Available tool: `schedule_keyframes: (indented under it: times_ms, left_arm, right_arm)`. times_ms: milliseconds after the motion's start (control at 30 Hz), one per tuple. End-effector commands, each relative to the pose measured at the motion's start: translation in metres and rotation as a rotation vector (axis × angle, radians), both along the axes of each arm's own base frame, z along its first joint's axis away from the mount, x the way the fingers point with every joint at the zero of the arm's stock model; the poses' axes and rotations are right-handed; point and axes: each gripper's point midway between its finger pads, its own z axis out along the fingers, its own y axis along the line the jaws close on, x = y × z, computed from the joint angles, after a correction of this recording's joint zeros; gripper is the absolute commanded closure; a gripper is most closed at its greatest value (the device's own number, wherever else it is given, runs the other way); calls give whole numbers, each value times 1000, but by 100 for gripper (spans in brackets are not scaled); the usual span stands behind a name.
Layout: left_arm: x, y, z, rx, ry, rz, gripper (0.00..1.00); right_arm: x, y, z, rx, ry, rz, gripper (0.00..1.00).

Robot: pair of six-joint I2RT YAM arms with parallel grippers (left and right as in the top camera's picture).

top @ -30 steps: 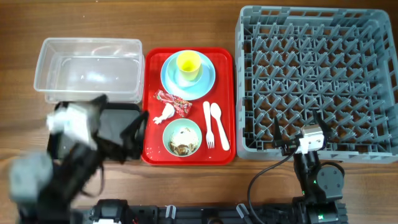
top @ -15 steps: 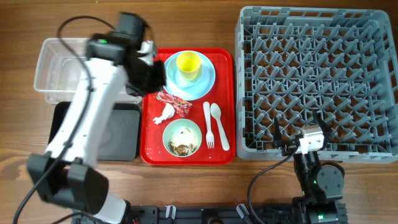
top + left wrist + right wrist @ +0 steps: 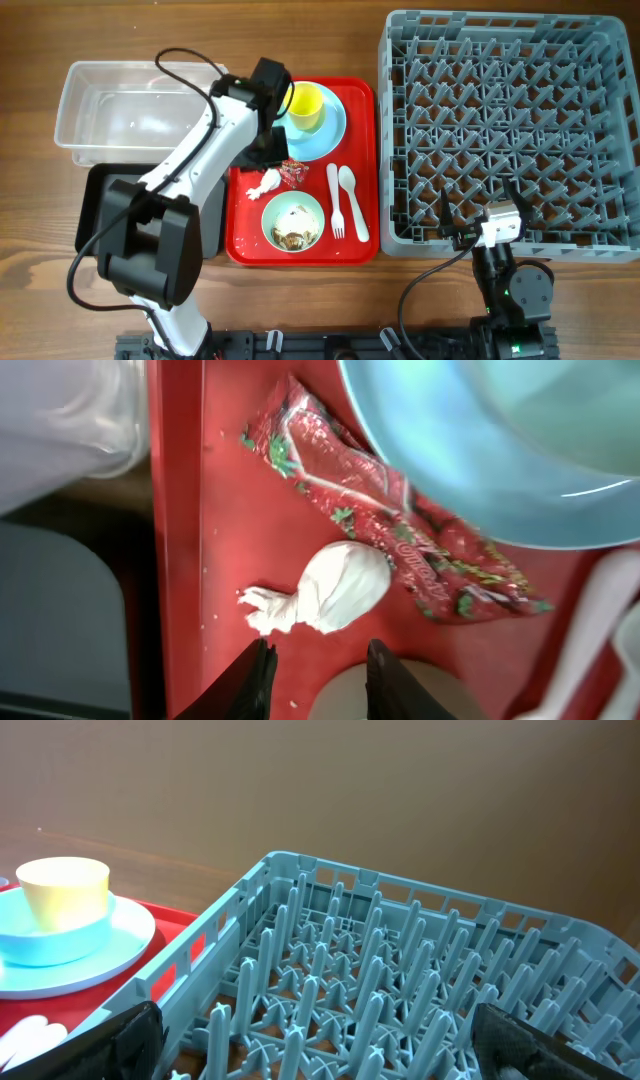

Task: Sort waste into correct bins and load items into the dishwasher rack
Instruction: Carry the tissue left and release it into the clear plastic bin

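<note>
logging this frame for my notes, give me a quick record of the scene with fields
left gripper: open, aimed at the tissue on the red tray
right gripper: open, empty, at the near edge of the rack
wrapper: beside the tissue, against the plate
plate: on red tray, cup on it
bowl: on red tray, food scraps inside
fork, spoon: side by side on red tray
rack: empty
clear tub: empty
black tray: partly hidden by left arm, visible part empty

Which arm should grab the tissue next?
Left. The left gripper, open, hovers right over the tissue on the red tray; the right gripper sits at the near edge of the dishwasher rack, off the tray.
</note>
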Motion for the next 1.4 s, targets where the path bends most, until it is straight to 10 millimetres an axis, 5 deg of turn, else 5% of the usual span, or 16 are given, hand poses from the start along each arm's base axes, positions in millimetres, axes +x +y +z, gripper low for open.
schedule_keyframes:
  times_ms: [0, 233, 333, 400, 500, 600, 700, 833, 933, 1000, 1067, 1100, 1133, 1167, 1267, 1367]
  left_arm:
    - [-10, 4, -27, 6, 26, 13, 65]
    - [-12, -7, -60, -74, -9, -23, 63]
    - [-12, -6, -64, -73, -20, -23, 90]
    - [-8, -5, -55, -73, -30, -16, 96]
    - [17, 14, 2, 29, -150, -25, 96]
    - [56, 60, 98, 150, -433, 86, 96]
    - [89, 106, 136, 130, -623, 238, 96]
    - [108, 151, 95, 162, -564, 340, 96]
    - [114, 140, 46, 60, -445, 325, 96]
    - [116, 141, 35, 68, -429, 325, 96]
    - [118, 141, 29, 69, -423, 325, 92]
    - [118, 141, 28, 69, -421, 324, 76]
    - [118, 141, 28, 69, -420, 325, 37]
    - [118, 141, 28, 68, -422, 325, 26]
    - [113, 139, 48, 54, -447, 322, 34]
    - [101, 114, 102, -70, -532, 284, 35]
  right_arm:
    - [0, 1, 1, 2, -6, 8, 0]
    - [0, 1, 1, 2, -6, 8, 0]
    - [0, 1, 1, 2, -6, 8, 0]
    - [0, 1, 1, 2, -6, 8, 0]
    - [0, 1, 1, 2, -6, 8, 0]
    - [0, 1, 1, 2, -6, 8, 0]
    - [0, 1, 1, 2, -6, 8, 0]
    - [0, 1, 1, 1, -6, 8, 0]
    - [0, 1, 1, 2, -6, 8, 0]
    - [0, 1, 1, 2, -6, 8, 0]
    - [0, 1, 1, 2, -6, 8, 0]
    - [0, 1, 1, 2, -5, 8, 0]
    - [0, 1, 1, 2, -6, 8, 0]
    - [0, 1, 1, 2, -6, 8, 0]
    - [0, 1, 1, 2, -6, 8, 2]
    - [0, 1, 1, 2, -5, 8, 0]
